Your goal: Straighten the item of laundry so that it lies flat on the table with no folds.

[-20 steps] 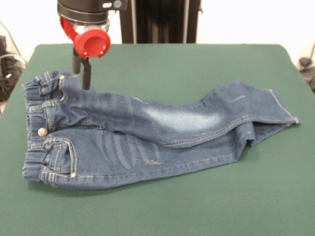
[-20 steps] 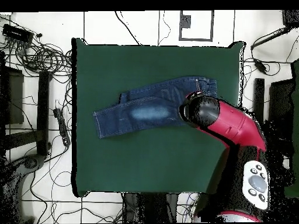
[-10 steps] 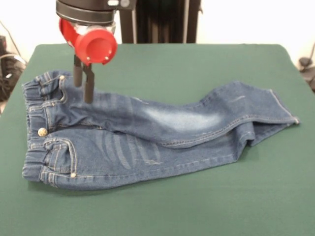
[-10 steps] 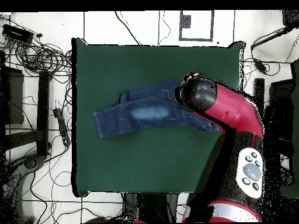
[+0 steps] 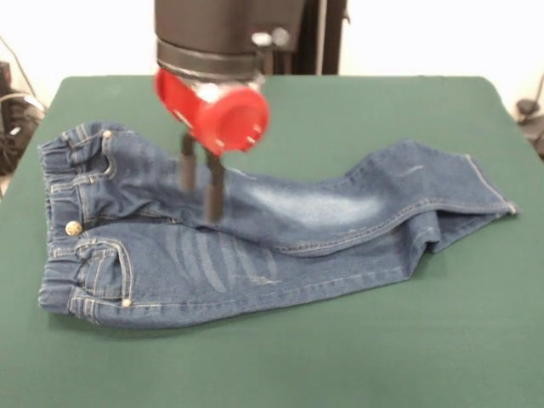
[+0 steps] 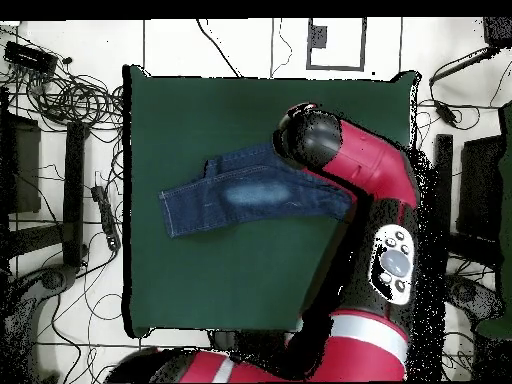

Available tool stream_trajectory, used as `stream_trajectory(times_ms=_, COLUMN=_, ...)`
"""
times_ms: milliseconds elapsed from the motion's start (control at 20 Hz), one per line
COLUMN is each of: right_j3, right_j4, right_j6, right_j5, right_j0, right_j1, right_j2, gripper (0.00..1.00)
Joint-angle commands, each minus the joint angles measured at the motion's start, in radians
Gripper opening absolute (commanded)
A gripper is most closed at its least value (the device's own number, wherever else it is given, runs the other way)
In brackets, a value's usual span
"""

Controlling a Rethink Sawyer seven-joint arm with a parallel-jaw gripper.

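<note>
The item of laundry, a small pair of blue denim jeans (image 5: 289, 223), lies on the dark green table (image 5: 357, 110). Its waistband is at the left and its legs run to the right. One leg lies partly over the other, with creases near the hems. My gripper (image 5: 201, 189) hangs below a red wrist, over the upper thigh of the jeans. Its two dark fingers (image 5: 214, 197) are apart with nothing between them, their tips well above the denim. From overhead the jeans (image 6: 235, 195) show on the table (image 6: 200, 110), and the arm (image 6: 310, 140) covers the waistband end and the gripper.
Cables and dark equipment (image 6: 60, 95) lie on the floor along the table's left side in the overhead view. More gear (image 6: 445, 150) stands off its right edge. A cable (image 5: 13, 106) shows at the left edge of the front view.
The gripper has moved from the far waistband corner to the right and nearer the camera in the front view, now standing over the thigh. The jeans have not shifted.
</note>
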Motion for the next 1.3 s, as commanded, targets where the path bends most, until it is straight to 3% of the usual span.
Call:
stream_trajectory(times_ms=50, right_j3=-0.029, right_j4=0.091, right_j6=0.317, right_j5=0.129, right_j0=0.093, right_j1=0.132, right_j2=0.07, gripper=1.0)
stream_trajectory(times_ms=550, right_j3=-0.016, right_j4=0.208, right_j6=0.391, right_j5=0.131, right_j0=0.15, right_j1=0.191, right_j2=0.059, gripper=1.0)
stream_trajectory(times_ms=950, right_j3=-0.047, right_j4=0.239, right_j6=0.471, right_j5=0.217, right_j0=0.181, right_j1=0.265, right_j2=0.023, gripper=1.0)
stream_trajectory(times_ms=1300, right_j3=-0.025, right_j4=0.259, right_j6=0.485, right_j5=0.171, right_j0=0.179, right_j1=0.305, right_j2=0.046, gripper=1.0)
